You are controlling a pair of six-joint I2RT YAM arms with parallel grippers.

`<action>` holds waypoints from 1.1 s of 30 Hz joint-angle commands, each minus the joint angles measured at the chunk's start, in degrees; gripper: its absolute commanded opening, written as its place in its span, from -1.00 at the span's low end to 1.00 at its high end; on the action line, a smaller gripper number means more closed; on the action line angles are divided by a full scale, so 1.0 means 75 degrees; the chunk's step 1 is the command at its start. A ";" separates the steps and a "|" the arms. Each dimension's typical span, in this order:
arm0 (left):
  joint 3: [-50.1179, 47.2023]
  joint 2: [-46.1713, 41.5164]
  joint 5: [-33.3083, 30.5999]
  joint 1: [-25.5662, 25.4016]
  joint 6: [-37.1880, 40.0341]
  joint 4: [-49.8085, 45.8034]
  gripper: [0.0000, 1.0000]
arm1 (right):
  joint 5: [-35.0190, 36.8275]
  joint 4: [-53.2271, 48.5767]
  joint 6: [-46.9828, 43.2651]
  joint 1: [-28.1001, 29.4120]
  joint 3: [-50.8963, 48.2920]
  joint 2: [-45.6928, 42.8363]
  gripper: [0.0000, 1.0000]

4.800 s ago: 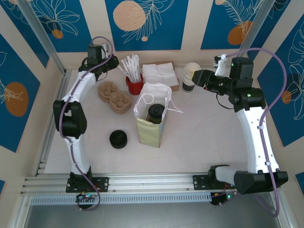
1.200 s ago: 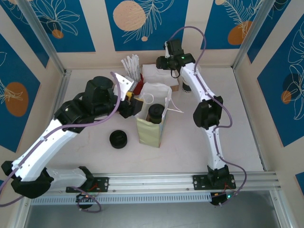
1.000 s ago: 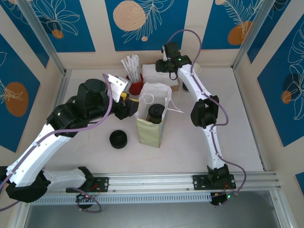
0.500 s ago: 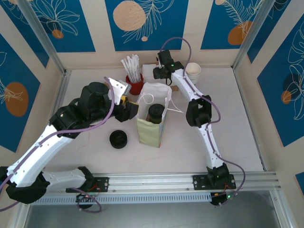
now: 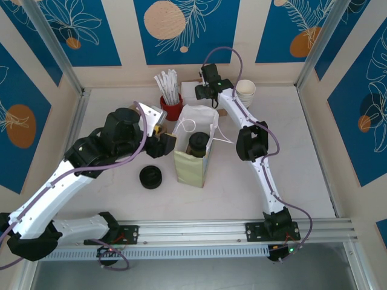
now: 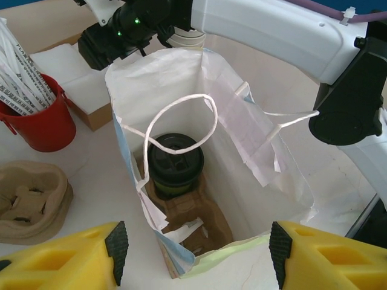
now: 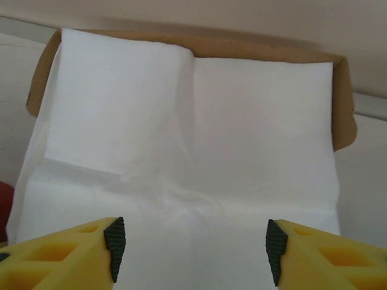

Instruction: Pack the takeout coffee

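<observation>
The takeout coffee (image 5: 198, 144), a black-lidded cup with olive-green sides, stands inside the open white paper bag (image 5: 188, 166) in mid-table. In the left wrist view the coffee (image 6: 175, 164) sits in a brown pulp carrier (image 6: 202, 226) on the floor of the bag (image 6: 254, 151). My left gripper (image 5: 168, 142) is beside the bag's left side. Seen from its wrist, the left gripper (image 6: 196, 254) is open, its pads wide of the bag's near end and holding nothing. My right gripper (image 5: 203, 92) hangs open over the white napkins (image 7: 187, 151) at the back; the right gripper (image 7: 190, 251) is empty.
A red cup of wrapped straws (image 5: 171, 104) and a stack of white paper cups (image 5: 245, 90) stand at the back. The napkins lie in a brown cardboard tray (image 7: 342, 103). An all-black lid (image 5: 151, 176) lies left of the bag. A spare pulp carrier (image 6: 30, 196) sits by the red cup (image 6: 39, 124).
The right arm has swung left, uncovering the cup stack, and its jaws have spread wider over the napkins. The left gripper has edged nearer along the bag's left side.
</observation>
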 commanded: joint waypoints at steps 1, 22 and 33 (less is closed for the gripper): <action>-0.0050 -0.0241 -0.0194 -0.0090 -0.0123 0.0107 0.30 | 0.0335 0.0187 -0.0314 -0.0025 0.0222 0.0367 0.36; -0.0096 -0.0398 -0.0191 -0.0093 -0.0251 0.0086 0.32 | 0.0144 0.0292 -0.0519 -0.0167 0.0396 0.0954 0.64; -0.0134 -0.0411 -0.0194 -0.0097 -0.0322 0.0123 0.31 | 0.0062 0.0245 -0.0633 -0.0217 0.0373 0.1170 0.61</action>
